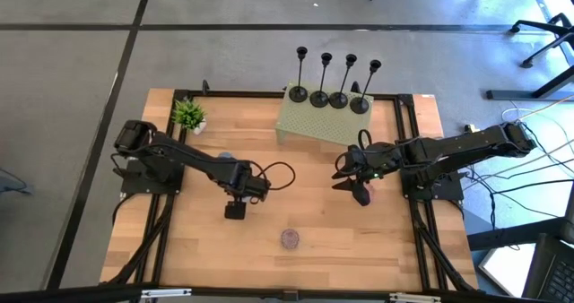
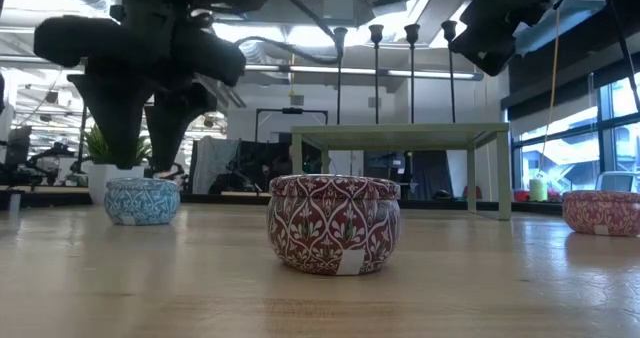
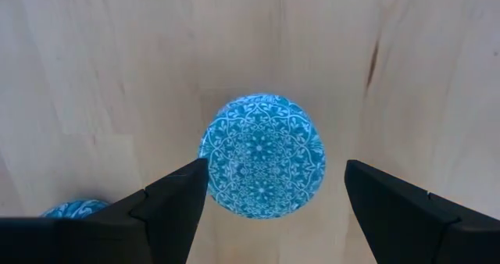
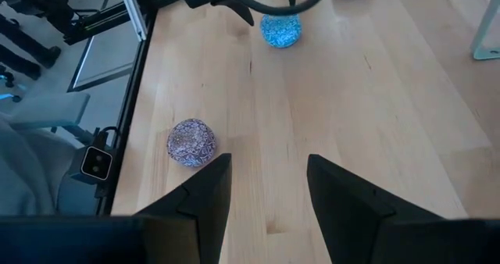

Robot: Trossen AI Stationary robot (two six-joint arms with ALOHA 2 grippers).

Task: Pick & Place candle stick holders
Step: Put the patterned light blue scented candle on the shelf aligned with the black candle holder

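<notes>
Several slim black candle stick holders [image 1: 336,83] stand upright in a row by their round bases on a pale green stand [image 1: 323,124] at the table's far side; the low view shows them as the candle stick holders [image 2: 393,68]. My left gripper [image 1: 235,211] points straight down, open, left of the table's middle. Its fingers stand on either side of a blue patterned tin [image 3: 262,155], just above it in the low view [image 2: 142,200]. My right gripper [image 1: 359,194] hangs open over the table's right half, slanting down, with nothing between its fingers [image 4: 269,166].
A red patterned tin [image 1: 290,239] sits near the table's near edge. A second blue tin [image 1: 224,159] lies behind the left gripper. Another red tin [image 2: 600,211] shows at the right in the low view. A small potted plant [image 1: 188,115] stands far left.
</notes>
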